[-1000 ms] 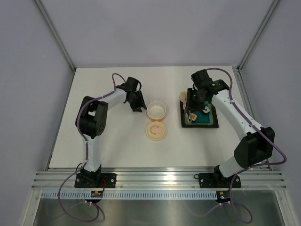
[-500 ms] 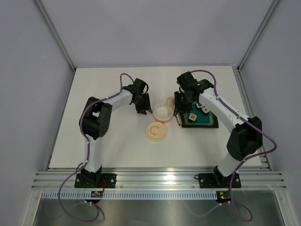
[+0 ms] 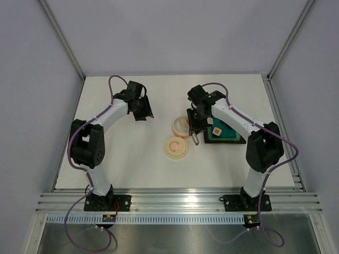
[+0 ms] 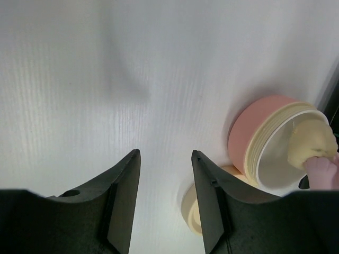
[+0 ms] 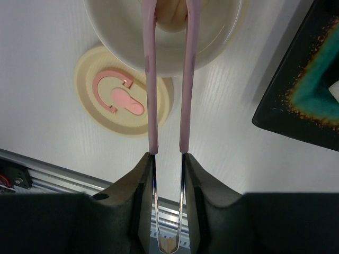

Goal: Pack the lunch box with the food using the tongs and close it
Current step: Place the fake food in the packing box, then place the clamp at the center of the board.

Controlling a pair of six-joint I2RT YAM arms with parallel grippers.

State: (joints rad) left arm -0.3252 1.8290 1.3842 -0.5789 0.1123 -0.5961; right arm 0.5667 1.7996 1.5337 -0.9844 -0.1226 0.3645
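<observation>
The pale-pink lunch box [image 3: 180,126] stands mid-table, with its cream inside [image 5: 119,29] facing up. My right gripper [image 5: 168,157] is shut on the pink tongs [image 5: 151,79]. The tong tips pinch a pale cream lump of food [image 5: 170,13] inside the box, and the lump [image 4: 312,148] also shows in the left wrist view. A white square with an orange centre [image 3: 216,129] lies on the dark tray [image 3: 233,138]. My left gripper [image 4: 165,159] is open and empty, off to the left of the lunch box [image 4: 259,127]; from above the left gripper [image 3: 142,111] is well apart from it.
The flat cream lid [image 3: 176,147] with its pink curl mark [image 5: 117,95] lies just in front of the box. The teal-topped tray [image 5: 296,90] sits right beside the box. The aluminium rail [image 3: 180,201] runs along the near edge.
My right arm swung left from the tray and brought the tongs with the cream lump over the lunch box. My left gripper drew back to the left, away from the box, and opened a little.
</observation>
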